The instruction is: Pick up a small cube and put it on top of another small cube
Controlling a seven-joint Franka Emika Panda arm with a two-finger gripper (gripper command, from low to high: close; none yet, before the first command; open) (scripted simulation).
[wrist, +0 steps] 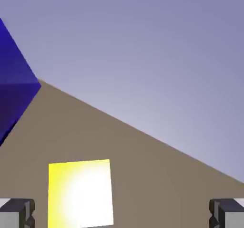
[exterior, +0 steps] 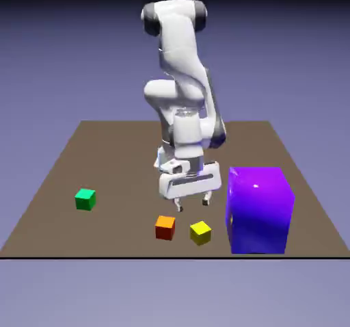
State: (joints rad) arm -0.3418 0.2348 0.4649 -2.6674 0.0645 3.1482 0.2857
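**Yellow cube on the table, just below the spread jaws**

You have the brown table (exterior: pixel 102 154) as the largest thing in the exterior view, with the white arm (exterior: pixel 181 79) bending down over its near half. Next in size is the big purple block (exterior: pixel 260 209), standing at the exterior view's right near the front edge; in the hand view you see one dark blue-violet corner of it (wrist: pixel 14 84) at the left edge.

Your gripper (exterior: pixel 193 202) hangs above the table with its fingers pointing down, and the jaws are released, spread wide with nothing between them. In the hand view the two grey fingertips (wrist: pixel 16 212) sit at the far bottom corners.

Among the small things, the yellow cube (exterior: pixel 200 232) rests on the table just beside the purple block, close under the gripper and toward the front edge. In the hand view you see the yellow cube (wrist: pixel 81 193) between the fingertips, nearer the left one and touching neither. The orange cube (exterior: pixel 165 227) sits just beside it on the exterior view's left, apart from it. The green cube (exterior: pixel 85 199) lies well apart, farther left.
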